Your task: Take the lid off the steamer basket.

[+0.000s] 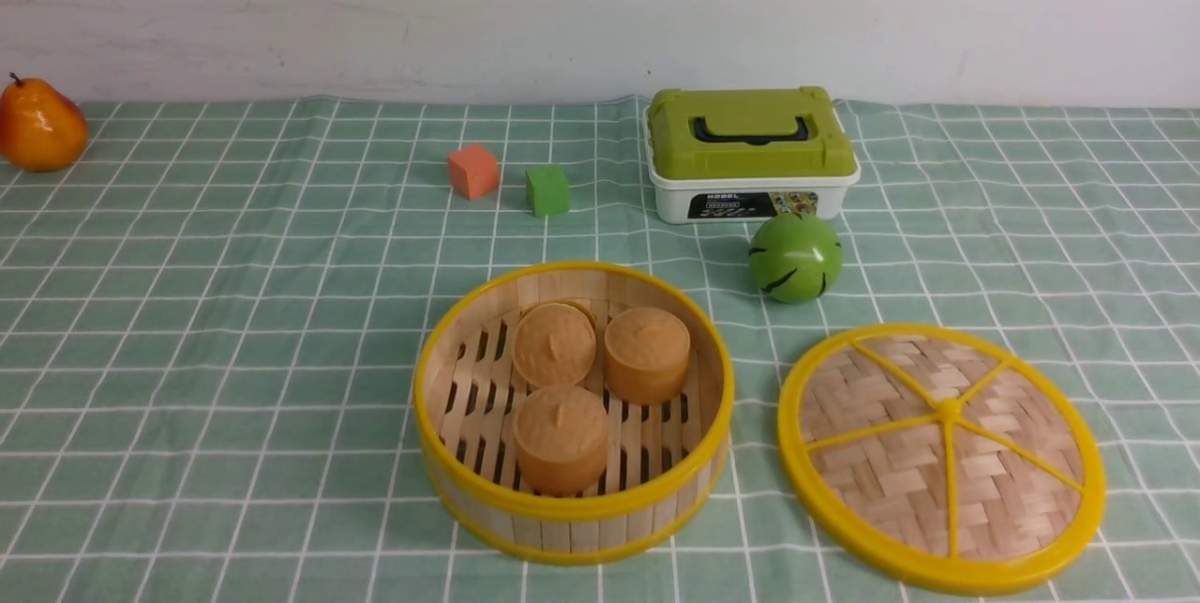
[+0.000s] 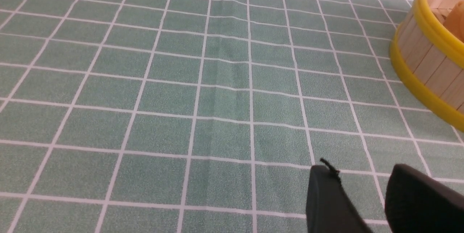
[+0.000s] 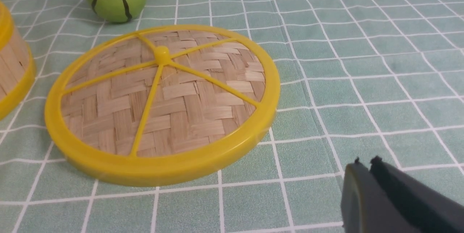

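The steamer basket (image 1: 572, 500) stands uncovered at the front middle of the table, with three orange buns (image 1: 561, 434) inside. The lid (image 1: 937, 453) lies flat on the cloth to the basket's right, apart from it. The lid also shows in the right wrist view (image 3: 163, 102). My right gripper (image 3: 366, 162) is shut and empty, above bare cloth off the lid's rim. My left gripper (image 2: 357, 173) is open and empty over the cloth, away from the basket's wall (image 2: 427, 62). Neither gripper shows in the front view.
A green ball (image 1: 795, 257) sits behind the lid. A white box with a green top (image 1: 750, 153) stands behind it. An orange cube (image 1: 472, 171) and a green cube (image 1: 547, 189) lie at the back middle. A pear (image 1: 39, 125) is at the far left.
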Tool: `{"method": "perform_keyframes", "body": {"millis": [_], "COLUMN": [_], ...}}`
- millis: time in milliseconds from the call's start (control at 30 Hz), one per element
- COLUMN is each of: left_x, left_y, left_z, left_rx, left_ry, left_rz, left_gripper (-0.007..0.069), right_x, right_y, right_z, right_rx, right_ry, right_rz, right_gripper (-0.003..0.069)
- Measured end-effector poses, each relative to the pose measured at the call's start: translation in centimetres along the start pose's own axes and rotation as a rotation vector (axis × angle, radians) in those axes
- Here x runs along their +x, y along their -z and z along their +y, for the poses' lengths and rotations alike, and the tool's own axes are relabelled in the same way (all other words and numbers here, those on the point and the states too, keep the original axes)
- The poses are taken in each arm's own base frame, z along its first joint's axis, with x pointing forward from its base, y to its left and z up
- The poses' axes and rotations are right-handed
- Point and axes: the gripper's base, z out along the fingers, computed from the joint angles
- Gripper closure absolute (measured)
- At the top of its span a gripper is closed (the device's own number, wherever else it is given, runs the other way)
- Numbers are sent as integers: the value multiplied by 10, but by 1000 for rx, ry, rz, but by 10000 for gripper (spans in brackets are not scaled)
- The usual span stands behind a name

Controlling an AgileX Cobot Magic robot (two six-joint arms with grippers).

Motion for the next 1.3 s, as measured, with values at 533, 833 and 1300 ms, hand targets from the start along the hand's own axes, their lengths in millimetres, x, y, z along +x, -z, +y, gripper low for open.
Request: {"method": "perform_keyframes", "body": {"millis": [533, 833, 1300], "left_x": [0, 0, 0], "left_y": [0, 0, 0], "left_z": [0, 0, 0], "left_rx": [0, 0, 0], "left_ry": [0, 0, 0], "left_rz": [0, 0, 0], "left_gripper": [386, 386, 386], "right_x": [0, 0, 0], "right_y": [0, 0, 0], "right_z": [0, 0, 0], "right_rx": [0, 0, 0], "right_ry": [0, 0, -1], "right_rz": [1, 2, 2], "right_gripper": [627, 615, 596]}}
